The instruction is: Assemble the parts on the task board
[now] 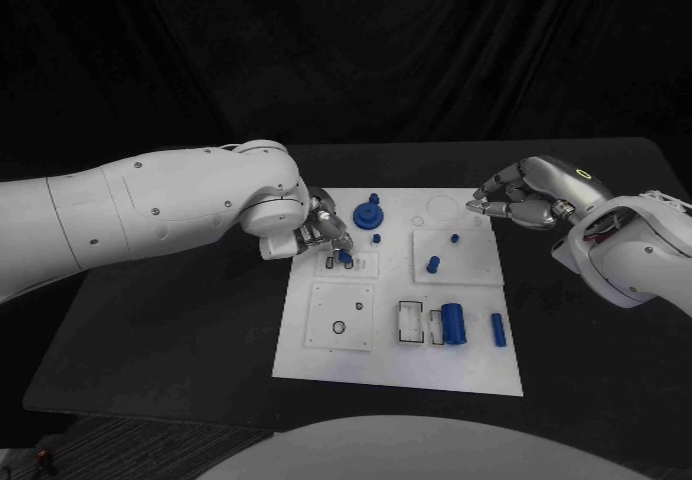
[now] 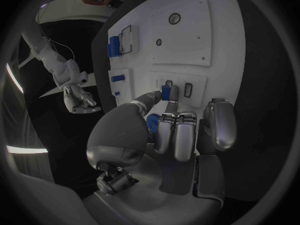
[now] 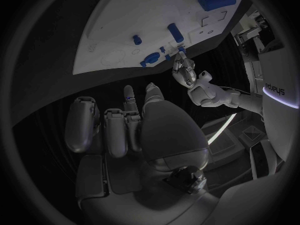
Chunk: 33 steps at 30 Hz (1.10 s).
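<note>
The left hand [image 1: 315, 236] pinched a small blue part [image 2: 166, 92] over the task board [image 1: 469, 372]'s slot; tilted, it might jam. The right hand [image 1: 531, 196] hovered beside the board, fingers curled, empty.

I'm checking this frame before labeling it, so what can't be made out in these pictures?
- Head view: the left hand covers the small blue part at its fingertips; whether it sits in its slot is unclear.
- Left wrist view: the fingers hide the task board beneath them.
- Right wrist view: the right hand looks empty, but its palm is hidden.

Matt white task board [image 1: 476, 365], smooth blue plastic parts [image 1: 454, 324] (slightly glossy), matt black table [image 1: 159, 340]
</note>
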{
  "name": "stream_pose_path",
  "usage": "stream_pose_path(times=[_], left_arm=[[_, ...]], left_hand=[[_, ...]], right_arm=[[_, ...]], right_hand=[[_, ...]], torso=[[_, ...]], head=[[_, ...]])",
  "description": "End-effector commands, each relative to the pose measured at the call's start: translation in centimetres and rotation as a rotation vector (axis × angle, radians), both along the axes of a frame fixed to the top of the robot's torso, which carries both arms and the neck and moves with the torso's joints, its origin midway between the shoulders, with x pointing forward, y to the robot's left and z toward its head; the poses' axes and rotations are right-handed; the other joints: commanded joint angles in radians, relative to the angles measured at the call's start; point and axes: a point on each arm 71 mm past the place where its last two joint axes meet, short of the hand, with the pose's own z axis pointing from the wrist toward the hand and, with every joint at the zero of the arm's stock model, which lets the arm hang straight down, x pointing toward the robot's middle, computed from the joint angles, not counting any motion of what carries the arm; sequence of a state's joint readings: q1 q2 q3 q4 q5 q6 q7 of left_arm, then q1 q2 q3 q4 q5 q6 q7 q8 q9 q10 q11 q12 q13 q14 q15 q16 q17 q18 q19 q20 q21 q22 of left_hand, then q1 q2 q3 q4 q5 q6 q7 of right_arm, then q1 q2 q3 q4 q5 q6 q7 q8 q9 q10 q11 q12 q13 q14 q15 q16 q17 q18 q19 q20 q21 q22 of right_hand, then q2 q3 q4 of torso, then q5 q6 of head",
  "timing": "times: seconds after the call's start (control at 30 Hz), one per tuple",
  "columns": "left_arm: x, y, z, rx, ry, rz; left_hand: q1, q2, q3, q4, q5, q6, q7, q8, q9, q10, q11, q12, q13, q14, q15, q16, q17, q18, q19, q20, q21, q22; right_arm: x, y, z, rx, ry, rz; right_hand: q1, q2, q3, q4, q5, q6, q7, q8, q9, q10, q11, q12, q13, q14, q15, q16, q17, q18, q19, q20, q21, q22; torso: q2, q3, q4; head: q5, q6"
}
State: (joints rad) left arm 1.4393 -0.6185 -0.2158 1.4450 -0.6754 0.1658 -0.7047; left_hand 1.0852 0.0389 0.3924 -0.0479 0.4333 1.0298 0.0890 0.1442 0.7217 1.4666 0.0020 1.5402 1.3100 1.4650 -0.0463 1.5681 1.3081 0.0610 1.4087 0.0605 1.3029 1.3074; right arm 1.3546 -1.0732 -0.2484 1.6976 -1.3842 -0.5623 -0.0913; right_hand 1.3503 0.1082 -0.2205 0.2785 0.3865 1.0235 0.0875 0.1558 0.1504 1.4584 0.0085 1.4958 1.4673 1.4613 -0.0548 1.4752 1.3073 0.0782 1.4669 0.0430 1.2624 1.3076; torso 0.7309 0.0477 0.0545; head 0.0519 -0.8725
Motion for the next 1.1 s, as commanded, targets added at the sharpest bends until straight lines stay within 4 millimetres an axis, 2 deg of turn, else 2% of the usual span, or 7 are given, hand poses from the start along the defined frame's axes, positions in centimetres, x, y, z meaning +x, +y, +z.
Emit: stream_pose_path(times=[0.03, 1.1], left_arm=[[-0.12, 0.51, -0.31, 0.068, 0.031, 0.045], [-0.42, 0.55, -1.01, 0.076, 0.054, 0.034]], left_hand=[[0.001, 0.013, 0.016, -0.010, -0.002, 0.008, -0.019, 0.006, 0.002, 0.073, -0.005, -0.001, 0.233, 0.106, -0.006, 0.003, 0.263, 0.004, 0.007, 0.001, 0.002, 0.158], [-0.005, 0.014, 0.023, -0.007, -0.026, -0.001, -0.018, 0.003, 0.005, 0.069, -0.005, -0.005, 0.229, 0.106, -0.006, 0.003, 0.263, 0.005, 0.004, 0.000, -0.006, 0.156]], right_arm=[[-0.01, -0.02, -0.12, 0.001, 0.003, -0.008], [-0.04, -0.09, -0.31, 0.003, 0.015, -0.012]], right_hand=[[0.007, 0.001, 0.002, -0.003, -0.005, 0.006, 0.001, -0.005, 0.001, 0.071, -0.002, -0.002, 0.017, 0.079, -0.005, -0.005, 0.116, -0.015, -0.004, 0.006, -0.006, 0.180], [0.009, 0.001, 0.002, -0.001, -0.004, 0.006, 0.001, -0.006, 0.001, 0.071, -0.002, -0.002, 0.017, 0.079, -0.005, -0.005, 0.116, -0.015, -0.004, 0.007, -0.007, 0.180]], torso=[[0.000, 0.0013, 0.0003], [0.000, 0.0013, 0.0002]], head=[[0.001, 0.000], [0.003, 0.000]])
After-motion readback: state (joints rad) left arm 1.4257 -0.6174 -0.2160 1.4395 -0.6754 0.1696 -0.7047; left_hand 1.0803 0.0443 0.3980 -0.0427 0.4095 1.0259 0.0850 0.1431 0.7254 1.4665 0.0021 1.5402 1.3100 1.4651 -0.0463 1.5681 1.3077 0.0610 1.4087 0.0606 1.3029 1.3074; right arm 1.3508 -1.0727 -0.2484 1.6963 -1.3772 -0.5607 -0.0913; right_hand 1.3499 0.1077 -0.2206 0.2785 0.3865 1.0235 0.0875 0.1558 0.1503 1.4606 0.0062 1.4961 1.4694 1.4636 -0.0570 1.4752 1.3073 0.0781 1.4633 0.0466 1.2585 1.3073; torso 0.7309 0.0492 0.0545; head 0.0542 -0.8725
